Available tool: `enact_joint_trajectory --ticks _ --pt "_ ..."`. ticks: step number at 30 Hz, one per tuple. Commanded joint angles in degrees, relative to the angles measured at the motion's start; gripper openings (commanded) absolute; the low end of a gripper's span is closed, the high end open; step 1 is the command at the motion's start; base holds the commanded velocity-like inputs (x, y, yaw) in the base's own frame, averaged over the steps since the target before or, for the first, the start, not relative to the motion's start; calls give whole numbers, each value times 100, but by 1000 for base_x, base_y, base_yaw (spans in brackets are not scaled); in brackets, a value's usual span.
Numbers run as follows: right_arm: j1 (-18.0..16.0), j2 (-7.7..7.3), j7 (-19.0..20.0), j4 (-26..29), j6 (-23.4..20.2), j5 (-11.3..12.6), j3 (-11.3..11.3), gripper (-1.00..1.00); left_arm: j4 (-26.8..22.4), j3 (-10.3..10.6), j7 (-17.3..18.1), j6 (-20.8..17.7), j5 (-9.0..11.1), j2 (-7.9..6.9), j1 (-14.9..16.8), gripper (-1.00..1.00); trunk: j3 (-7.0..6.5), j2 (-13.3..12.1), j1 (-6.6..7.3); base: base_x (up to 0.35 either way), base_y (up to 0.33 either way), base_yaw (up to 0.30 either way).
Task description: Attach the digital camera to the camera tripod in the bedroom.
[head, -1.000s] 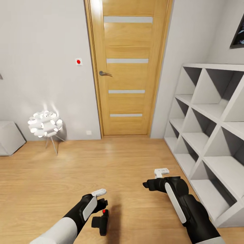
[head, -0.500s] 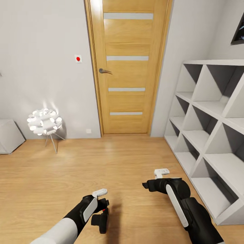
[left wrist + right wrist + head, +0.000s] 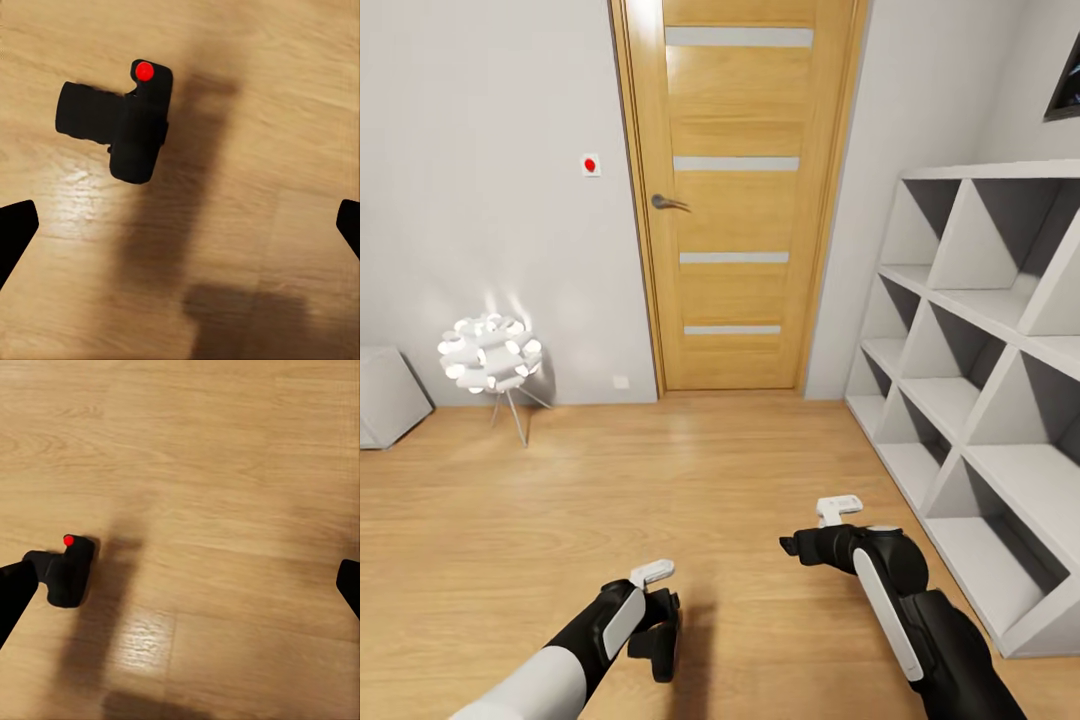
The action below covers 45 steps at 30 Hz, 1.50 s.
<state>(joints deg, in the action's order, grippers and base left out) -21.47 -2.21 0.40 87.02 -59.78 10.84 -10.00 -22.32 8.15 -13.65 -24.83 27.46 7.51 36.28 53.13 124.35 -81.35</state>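
Digital camera (image 3: 124,127) lies on wood floor (image 3: 760,460), just under left gripper (image 3: 657,603), jaws spread, empty. Right gripper (image 3: 815,532) likewise spread, empty. Rigid, light, probably slick and fragile: you pinch boxy body, not lens.

Floor (image 3: 510,520): light wood planking, smooth, showing a soft sheen with glossy highlights in the wrist views. Door (image 3: 735,200): warm wood veneer, satin, with pale inset strips and a metal handle (image 3: 668,203). Digital camera (image 3: 120,127): matt black, plastic-looking. Shelving unit (image 3: 980,400): smooth matt white.
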Motion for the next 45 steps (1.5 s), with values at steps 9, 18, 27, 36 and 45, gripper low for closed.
enact_joint_trajectory --ticks 9,18,27,36,45 --pt "25 -89 11 63 14 -16 -6 100 -10 54 -50 15 49 -26 -25 100 167 365 -197 0 0 0" --pt "128 -134 -9 331 324 -35 -42 100 -10 470 -115 23 35 -26 -26 100 329 726 -395 0 0 0" --pt "199 -138 -6 509 366 -43 -53 100 -21 905 -100 -25 42 -5 17 100 490 1087 -593 0 0 0" --pt "142 -65 -12 539 395 -46 -41 100 -25 969 -68 -4 -148 -90 91 100 652 1448 -790 0 0 0" --pt "114 -43 -15 543 406 -47 -162 100 19 969 -43 334 -540 -269 77 100 814 1809 -988 0 0 0"
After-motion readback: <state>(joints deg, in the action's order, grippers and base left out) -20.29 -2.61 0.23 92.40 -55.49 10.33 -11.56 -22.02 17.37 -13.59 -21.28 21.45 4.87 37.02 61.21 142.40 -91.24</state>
